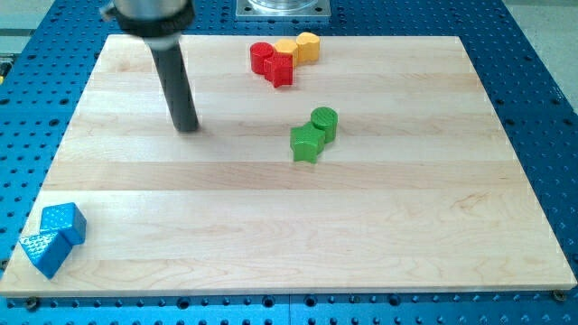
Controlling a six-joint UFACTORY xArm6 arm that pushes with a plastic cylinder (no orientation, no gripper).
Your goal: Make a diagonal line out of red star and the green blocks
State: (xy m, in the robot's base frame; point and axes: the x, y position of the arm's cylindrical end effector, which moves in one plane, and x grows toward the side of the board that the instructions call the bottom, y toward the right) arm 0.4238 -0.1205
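A red star block [280,70] lies near the view's top centre, touching a red round block [262,57] on its left. A green star block [306,143] lies near the board's middle, touching a green cylinder [324,122] just up and to its right. My tip [187,127] rests on the board at the view's left, well to the left of the green blocks and down-left of the red star, touching no block.
Two yellow blocks [287,48] [308,45] sit right of the red ones by the board's top edge. Two blue blocks [63,222] [42,251] sit at the bottom-left corner. The wooden board [289,226] lies on a blue perforated table.
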